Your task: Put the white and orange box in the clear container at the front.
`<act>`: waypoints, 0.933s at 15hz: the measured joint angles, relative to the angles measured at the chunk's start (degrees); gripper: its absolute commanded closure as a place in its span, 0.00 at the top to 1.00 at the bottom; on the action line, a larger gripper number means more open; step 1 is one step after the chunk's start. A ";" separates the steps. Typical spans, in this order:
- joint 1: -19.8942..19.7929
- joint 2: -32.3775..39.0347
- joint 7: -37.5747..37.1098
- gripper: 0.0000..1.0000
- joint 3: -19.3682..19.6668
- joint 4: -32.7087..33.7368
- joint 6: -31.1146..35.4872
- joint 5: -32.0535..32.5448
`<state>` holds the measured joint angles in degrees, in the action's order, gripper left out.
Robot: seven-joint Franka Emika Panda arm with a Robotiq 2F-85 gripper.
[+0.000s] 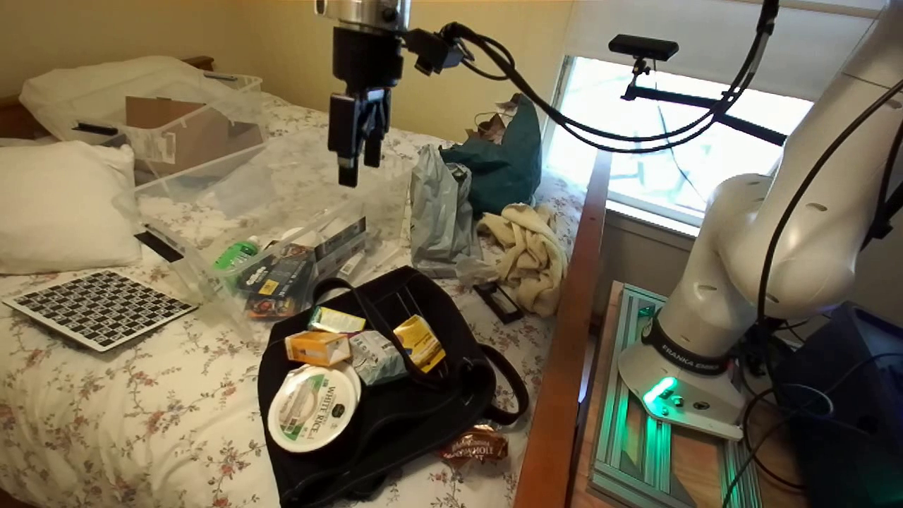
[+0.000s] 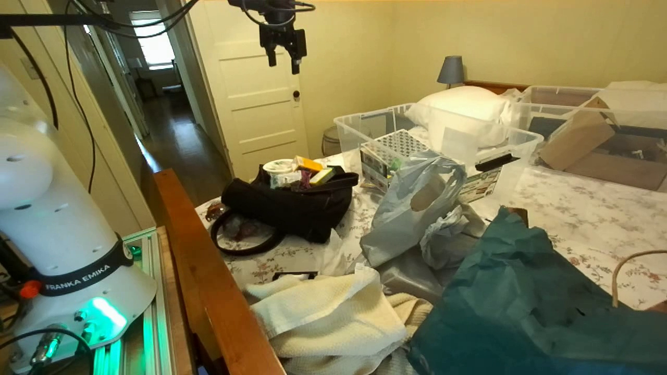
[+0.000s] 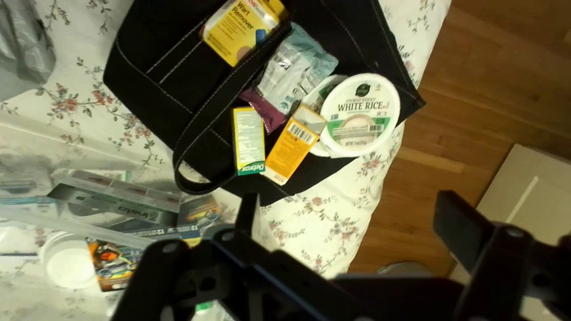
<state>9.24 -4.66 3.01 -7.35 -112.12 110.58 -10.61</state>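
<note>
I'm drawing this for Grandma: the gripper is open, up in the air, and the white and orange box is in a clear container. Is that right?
The last part is wrong: the wrist view shows the white and orange box on the black bag. The gripper is open, up in the air.

Box (image 3: pixel 292 146) is orange and white — bag (image 1: pixel 409 416), black.

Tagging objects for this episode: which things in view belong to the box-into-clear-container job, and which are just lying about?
Job:
white and orange box, on the black bag
clear container at the front, packages showing through it
gripper, open

Lying about:
that bag
bowl labelled White Rice
Wart Remover box
Debrox box
checkered board
cream cloth
teal bag
</note>
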 measured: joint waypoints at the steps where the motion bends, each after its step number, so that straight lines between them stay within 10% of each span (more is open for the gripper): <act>1: 0.51 1.29 -0.26 1.00 -0.85 0.10 0.00 0.02; 14: 1.40 5.88 -0.46 1.00 -2.53 0.80 0.22 0.00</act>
<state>10.65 1.21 2.54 -9.88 -111.32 110.80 -10.61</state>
